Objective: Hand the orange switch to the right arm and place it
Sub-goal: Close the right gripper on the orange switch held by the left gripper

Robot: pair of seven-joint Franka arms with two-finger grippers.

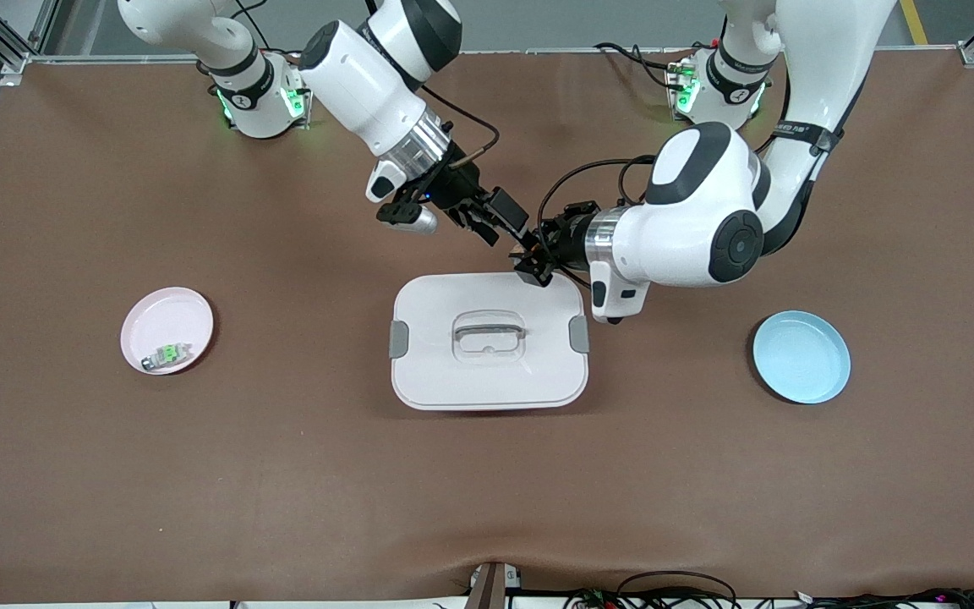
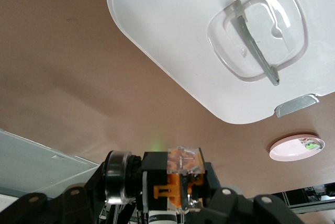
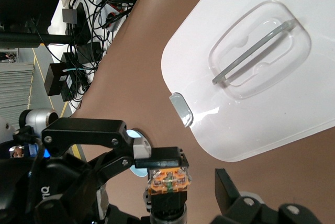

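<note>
The orange switch [image 2: 183, 174], a small black block with an orange band and a clear cap, sits between the fingers of my left gripper [image 2: 180, 203], which is shut on it. In the front view my left gripper [image 1: 535, 264] hangs near the far edge of the white box lid [image 1: 487, 372]. My right gripper [image 1: 494, 224] meets it there, tip to tip. In the right wrist view the switch [image 3: 168, 182] stands in the gap of my open right gripper [image 3: 172, 203]. One right finger [image 3: 226, 188] stays apart from the switch.
A pink plate [image 1: 167, 317] toward the right arm's end holds a silvery component with a green centre [image 1: 167, 353]. A blue plate [image 1: 801, 355] lies toward the left arm's end. The lid has a grey handle [image 1: 488, 328] and side clips.
</note>
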